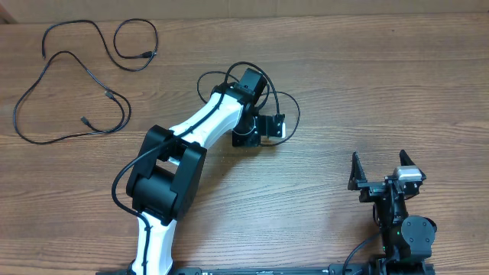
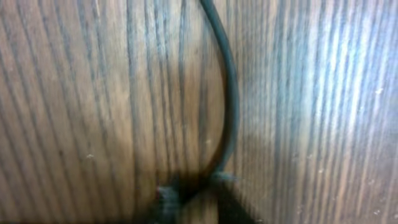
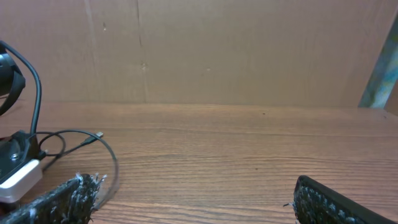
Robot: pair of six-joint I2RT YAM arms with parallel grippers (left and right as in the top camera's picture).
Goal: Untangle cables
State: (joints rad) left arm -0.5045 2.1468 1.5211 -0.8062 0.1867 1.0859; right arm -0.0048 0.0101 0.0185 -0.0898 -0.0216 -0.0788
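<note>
Two loose black cables lie at the table's far left: a long looping one [image 1: 69, 99] and a shorter curved one [image 1: 134, 46]. A third cable [image 1: 284, 103] loops around my left gripper [image 1: 269, 126] at mid-table. In the left wrist view this cable [image 2: 230, 93] curves down into the blurred dark fingertips [image 2: 193, 190], which are closing around it right at the tabletop. My right gripper [image 1: 380, 174] is open and empty at the front right; its two fingers are spread wide in the right wrist view [image 3: 196, 199]. That view also shows the third cable [image 3: 93, 140] with a small plug end.
The white and black left arm [image 1: 191, 130] stretches diagonally from the front left to mid-table. Thicker black wires hang along it. A brown cardboard wall [image 3: 217, 50] stands behind the far table edge.
</note>
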